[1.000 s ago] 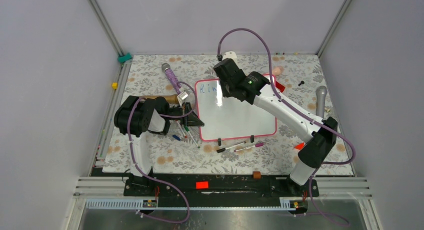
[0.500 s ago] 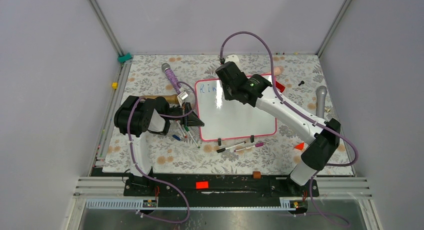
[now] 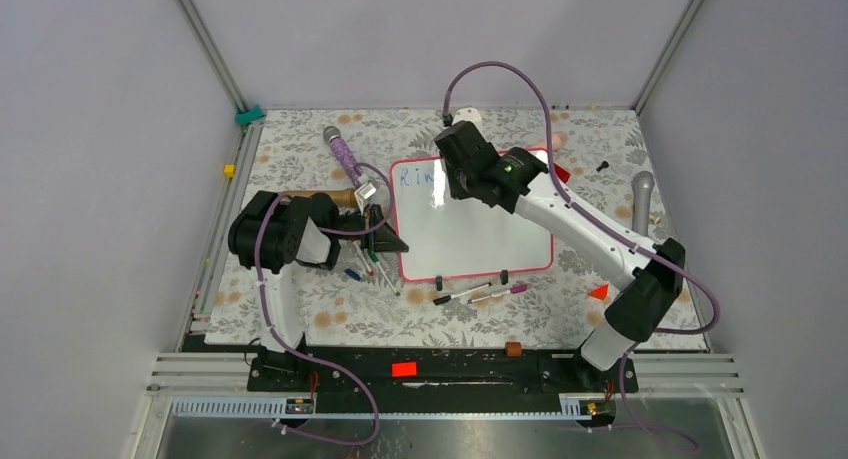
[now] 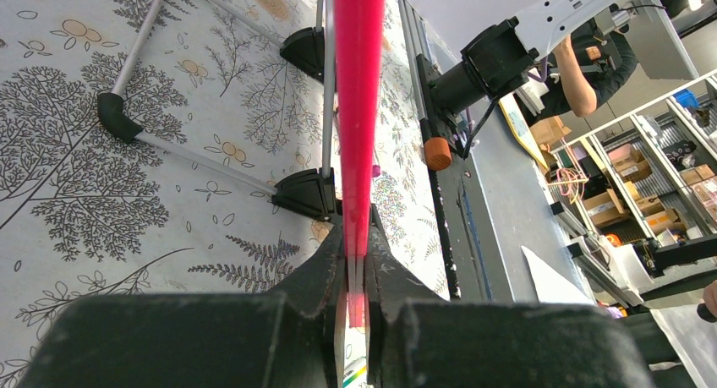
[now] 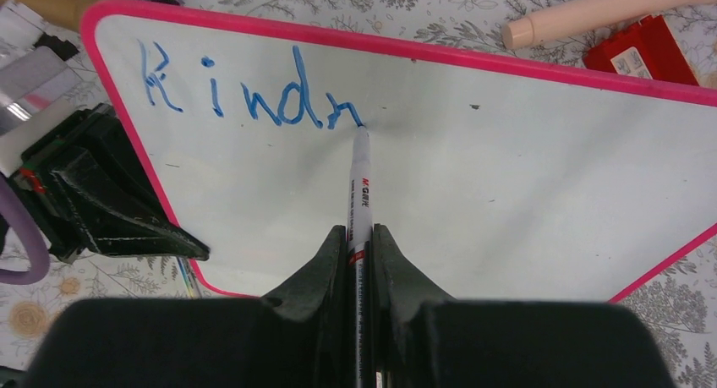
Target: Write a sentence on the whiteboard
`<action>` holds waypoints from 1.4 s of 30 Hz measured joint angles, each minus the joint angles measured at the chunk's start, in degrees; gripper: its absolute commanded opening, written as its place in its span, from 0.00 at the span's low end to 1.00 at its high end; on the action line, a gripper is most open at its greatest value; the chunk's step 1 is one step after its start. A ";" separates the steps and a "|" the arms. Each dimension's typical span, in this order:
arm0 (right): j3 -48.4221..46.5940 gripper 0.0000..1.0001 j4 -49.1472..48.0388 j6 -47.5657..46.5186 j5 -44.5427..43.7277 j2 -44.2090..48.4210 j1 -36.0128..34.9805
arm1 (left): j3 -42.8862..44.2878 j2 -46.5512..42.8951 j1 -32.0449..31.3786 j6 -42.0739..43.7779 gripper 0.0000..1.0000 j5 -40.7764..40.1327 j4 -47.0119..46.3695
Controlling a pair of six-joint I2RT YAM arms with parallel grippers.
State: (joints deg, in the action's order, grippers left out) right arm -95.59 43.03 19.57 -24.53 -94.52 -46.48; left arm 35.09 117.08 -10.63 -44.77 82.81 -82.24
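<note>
Right wrist, glossy rounded pink-rimmed whiteboard (image 5: 507, 168), slim white marker (image 5: 361, 185)

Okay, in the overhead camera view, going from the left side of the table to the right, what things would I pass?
yellow cube → purple microphone → whiteboard → grey microphone

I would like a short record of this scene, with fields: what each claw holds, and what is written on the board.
left claw: shut on the pink rim of the whiteboard, left edge
right claw: shut on a marker
marker tip: on the board, at the end of the writing
blue writing: reads "Kindn", near the board's far left corner
</note>
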 measured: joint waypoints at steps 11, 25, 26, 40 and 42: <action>1.70 0.00 -2.99 -0.09 0.42 3.76 0.72 | 0.00 0.00 -0.04 0.20 0.00 0.07 -0.17; 1.70 0.00 -2.99 -0.09 0.37 2.60 1.27 | 0.00 0.00 -0.04 0.20 0.00 0.07 -0.20; 1.70 0.00 -2.99 -0.11 0.37 2.34 1.27 | 0.00 0.00 -0.04 0.20 0.00 0.07 -0.20; -0.24 0.00 -1.25 0.42 -0.07 0.00 1.40 | 0.00 0.00 -0.04 -0.24 0.00 -0.02 -0.13; -0.24 0.00 -1.25 0.48 -0.09 0.00 1.44 | 0.00 0.00 -0.04 -0.26 0.00 -0.04 -0.13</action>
State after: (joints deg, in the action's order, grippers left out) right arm -95.83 41.78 20.05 -24.62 -94.52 -45.04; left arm 35.09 117.08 -10.68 -45.04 82.76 -82.37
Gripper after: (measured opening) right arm 0.155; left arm 0.065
